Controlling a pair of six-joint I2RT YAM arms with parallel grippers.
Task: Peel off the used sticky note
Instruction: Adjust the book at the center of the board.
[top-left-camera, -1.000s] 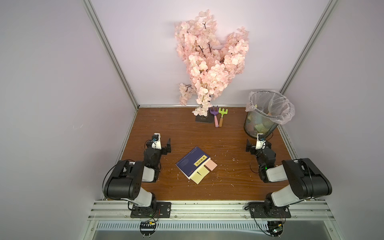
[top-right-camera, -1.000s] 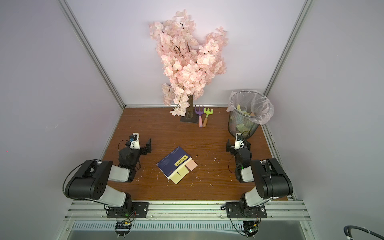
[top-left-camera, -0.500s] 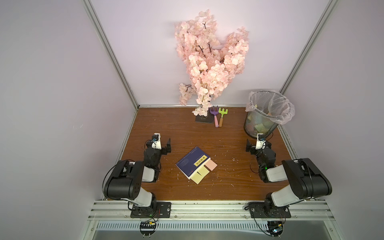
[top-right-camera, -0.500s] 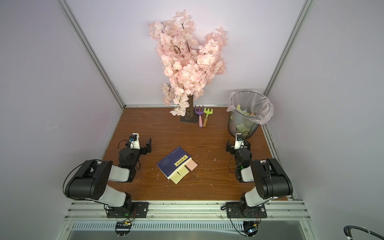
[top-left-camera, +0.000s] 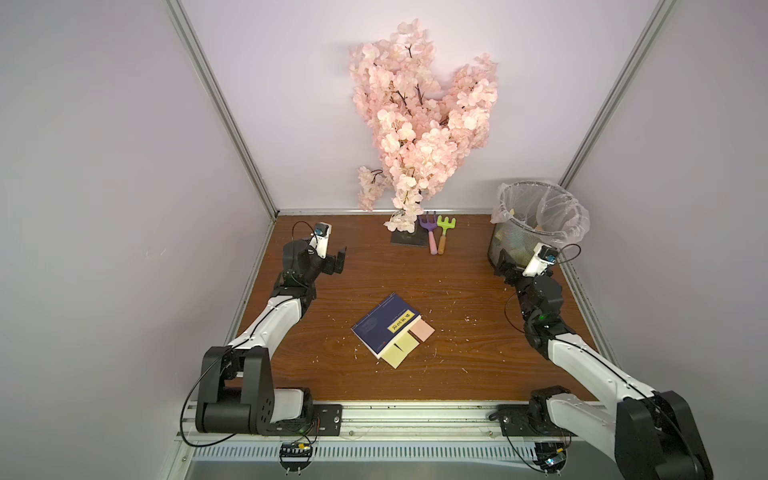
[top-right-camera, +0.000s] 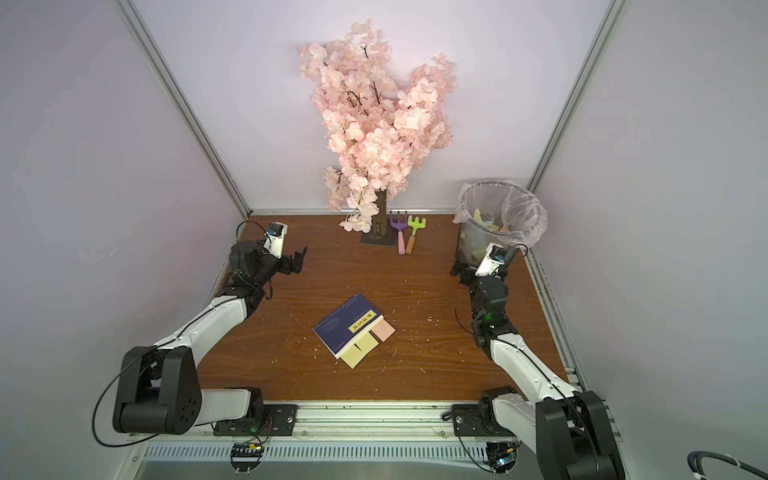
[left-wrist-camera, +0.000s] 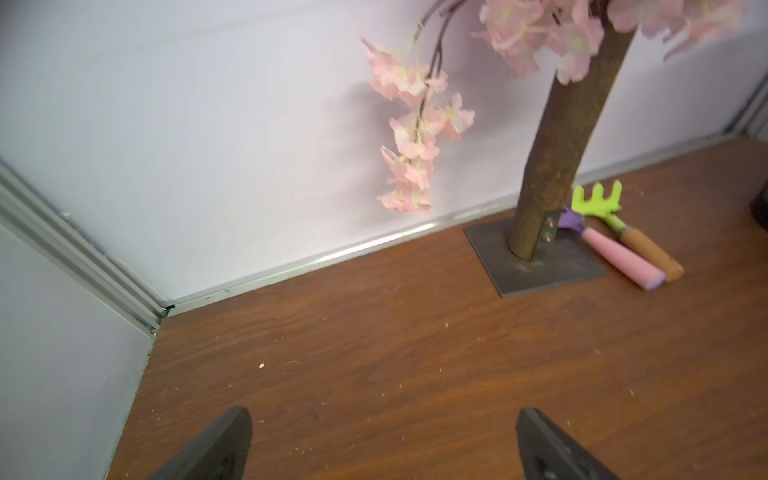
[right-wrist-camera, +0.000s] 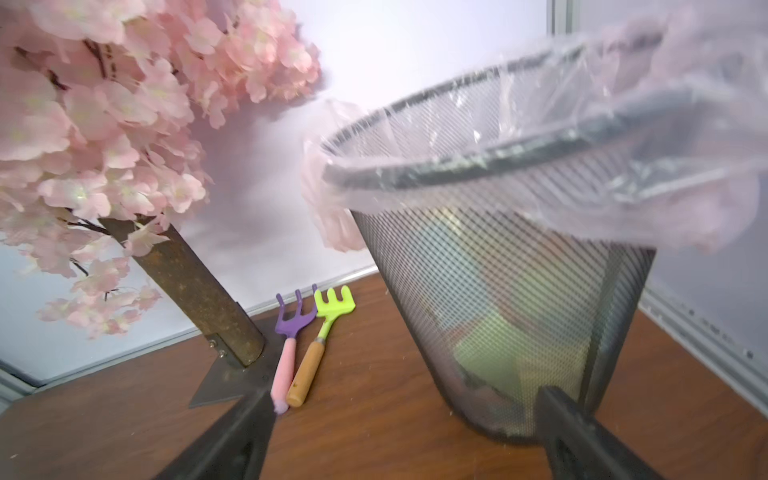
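Spread wide, empty, left gripper (left-wrist-camera: 380, 419) and right gripper (right-wrist-camera: 407, 397) sit well apart from seemingly 3 sticky notes (top-left-camera: 402, 345).

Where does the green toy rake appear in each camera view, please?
Top view: green rake at the table's back, beside the tree base.
Top view: green rake, same spot.
Left wrist: beside the tree base.
Right wrist: between tree trunk and mesh bin.
Shared landmark: purple fork lying alongside it.
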